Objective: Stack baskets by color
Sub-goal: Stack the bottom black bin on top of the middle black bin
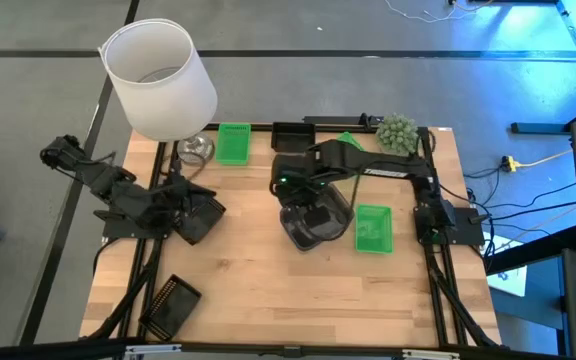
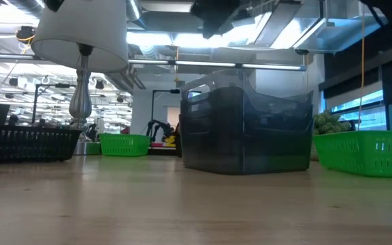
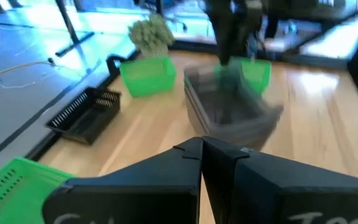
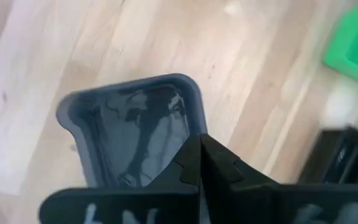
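Note:
Smoky grey baskets (image 1: pixel 316 222) stand nested in a stack on the table's middle, also in the low view (image 2: pixel 247 122). My right gripper (image 4: pixel 199 144) is shut just above the stack's far rim, fingers pointing down, nothing between them; in the high view it is over the stack (image 1: pixel 306 205). One green basket (image 1: pixel 373 228) lies right of the stack, another (image 1: pixel 233 143) at the far edge. One black basket (image 1: pixel 291 135) sits at the far edge, one (image 1: pixel 171 303) near the front left corner. My left gripper (image 1: pixel 208 215) (image 3: pixel 201 148) hovers shut at the table's left.
A lamp with a white shade (image 1: pixel 158 75) stands at the far left corner. A round green plant ball (image 1: pixel 398 130) sits at the far right. Bare wood lies along the table's near edge (image 1: pixel 298 300).

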